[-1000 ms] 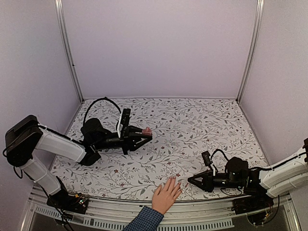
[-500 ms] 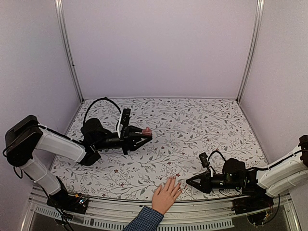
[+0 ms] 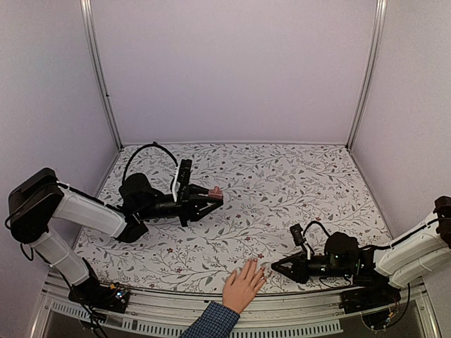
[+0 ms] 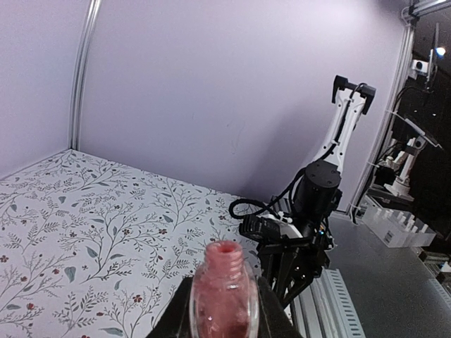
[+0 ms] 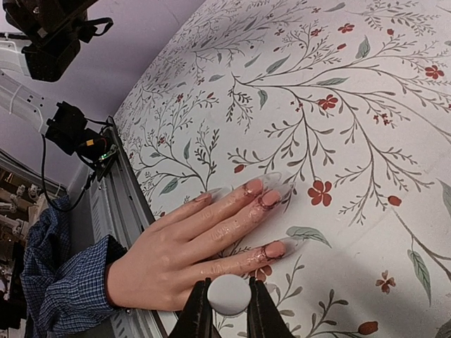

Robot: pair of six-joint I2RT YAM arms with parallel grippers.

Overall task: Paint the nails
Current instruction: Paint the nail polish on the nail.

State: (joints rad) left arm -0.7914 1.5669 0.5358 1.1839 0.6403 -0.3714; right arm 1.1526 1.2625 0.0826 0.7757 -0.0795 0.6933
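Note:
A light-skinned hand [image 5: 176,253] with a blue checked cuff lies flat, palm down, on the floral table at the front edge [image 3: 243,285]. The nails [image 5: 271,198] are long clear tips with pink polish near their bases, some smeared onto the skin. My right gripper [image 5: 229,301] is shut on a round white cap [image 5: 229,292], low over the near finger and just right of the hand [image 3: 276,266]. Whatever hangs under the cap is hidden. My left gripper [image 4: 224,313] is shut on an uncapped pink bottle [image 4: 224,282], held above the table at mid left [image 3: 213,191].
The floral cloth [image 3: 296,183] covers the table between plain walls. A metal rail [image 3: 296,325] runs along the front edge beside the sleeve. The right arm [image 4: 310,211] shows in the left wrist view, across from the bottle.
My right gripper has slid slightly left and down toward the hand's fingertips. The left arm, the bottle and the hand have stayed put.

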